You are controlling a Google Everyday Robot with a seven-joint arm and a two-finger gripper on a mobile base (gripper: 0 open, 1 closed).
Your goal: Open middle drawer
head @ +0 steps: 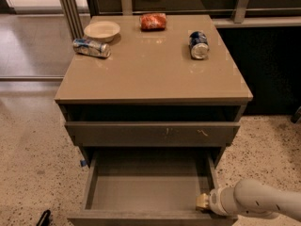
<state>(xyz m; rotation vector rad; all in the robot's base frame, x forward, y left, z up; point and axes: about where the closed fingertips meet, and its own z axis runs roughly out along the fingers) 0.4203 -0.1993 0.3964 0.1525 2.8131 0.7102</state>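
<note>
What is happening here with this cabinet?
A robot arm is opening the middle drawer. Its gripper is at the drawer's front right corner, inside the box. The drawer stands pulled well out, and nothing shows inside it.

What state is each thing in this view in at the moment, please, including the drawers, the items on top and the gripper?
Middle drawer: pulled well out, open.
Top drawer: pushed in, shut.
Bowl: upright.
Left can: lying on its side.
Right can: lying on its side.
Red packet: lying flat.
Gripper: at the open drawer's front right corner, just inside its front.
</note>
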